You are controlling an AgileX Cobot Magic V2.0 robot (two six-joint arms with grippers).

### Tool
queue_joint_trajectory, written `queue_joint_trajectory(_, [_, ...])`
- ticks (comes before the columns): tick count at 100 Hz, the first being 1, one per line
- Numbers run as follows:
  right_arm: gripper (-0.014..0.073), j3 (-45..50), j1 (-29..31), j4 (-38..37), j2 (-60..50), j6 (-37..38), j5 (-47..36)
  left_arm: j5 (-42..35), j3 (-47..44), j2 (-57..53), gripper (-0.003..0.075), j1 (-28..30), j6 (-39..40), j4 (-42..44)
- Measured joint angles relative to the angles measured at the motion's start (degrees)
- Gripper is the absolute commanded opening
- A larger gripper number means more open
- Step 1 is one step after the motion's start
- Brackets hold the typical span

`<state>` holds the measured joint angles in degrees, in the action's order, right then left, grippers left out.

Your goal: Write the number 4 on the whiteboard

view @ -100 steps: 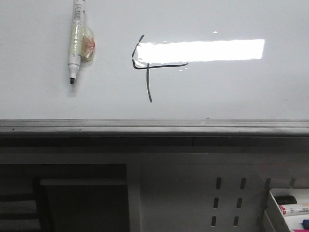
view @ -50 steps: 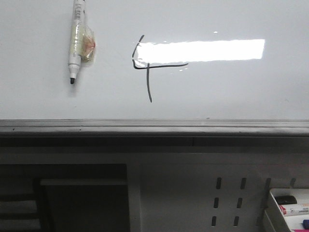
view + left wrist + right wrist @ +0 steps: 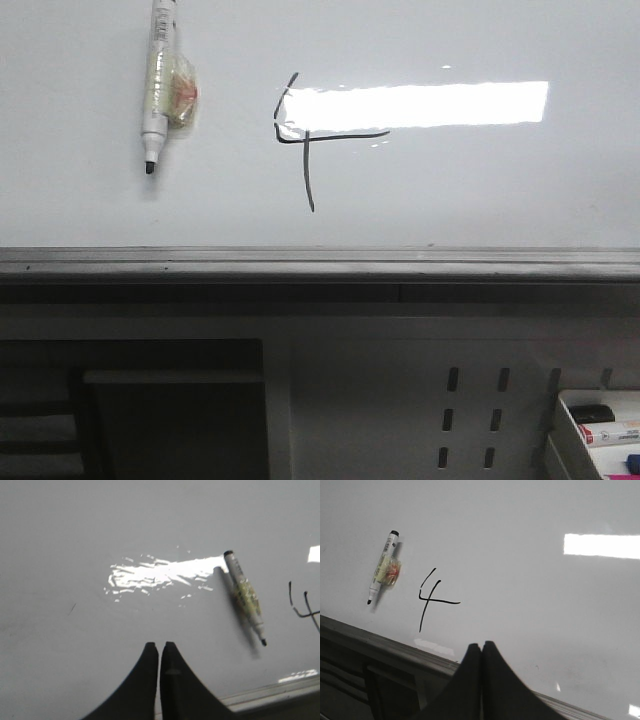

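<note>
perforated grey panel (image 3: 470, 415) nearest in the front view, with a small bin of markers (image 3: 600, 430) at the lower right corner. next back, grey metal edge rail (image 3: 320, 262) running the full width. beyond the rail, whiteboard (image 3: 480, 190), glossy, with a bright rectangular reflection (image 3: 420, 105) across its middle. number 4 (image 3: 305, 140) in thin black lines near the board's centre, its short curved stroke and horizontal bar partly washed out by the reflection, its long vertical stroke reaching down toward the rail. to the left of the number 4, well apart from it, marker pen (image 3: 156, 85), uncapped, tip toward the rail, with a wad of clear tape on its barrel, lying on the board and untouched by either hand. left hand (image 3: 159, 650) closed, fingers pressed together, empty, hovering clear of the board, pen and figure off to one side. right hand (image 3: 481, 650) likewise closed and empty, near the rail, with the number 4 and the pen beyond its fingertips.
</note>
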<state>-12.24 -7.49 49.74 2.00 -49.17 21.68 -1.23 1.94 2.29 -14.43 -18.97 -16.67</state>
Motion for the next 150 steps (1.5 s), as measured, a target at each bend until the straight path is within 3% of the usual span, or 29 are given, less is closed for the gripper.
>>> queue_joint_trajectory(10, [-0.0072,0.0,0.0,0.0,0.0,0.0,0.0,1.8,-0.1,-1.5,-0.0020,3.1,6.5,7.3])
queue_joint_trajectory(29, [-0.0072,0.0,0.0,0.0,0.0,0.0,0.0,2.2,-1.8,-2.6,-0.0020,5.4,8.7,10.7])
queue_joint_trajectory(150, [-0.0072,0.1,0.0,0.1,0.0,0.0,0.0,3.5,-1.8,-2.6,-0.0020,5.4,10.2,11.8])
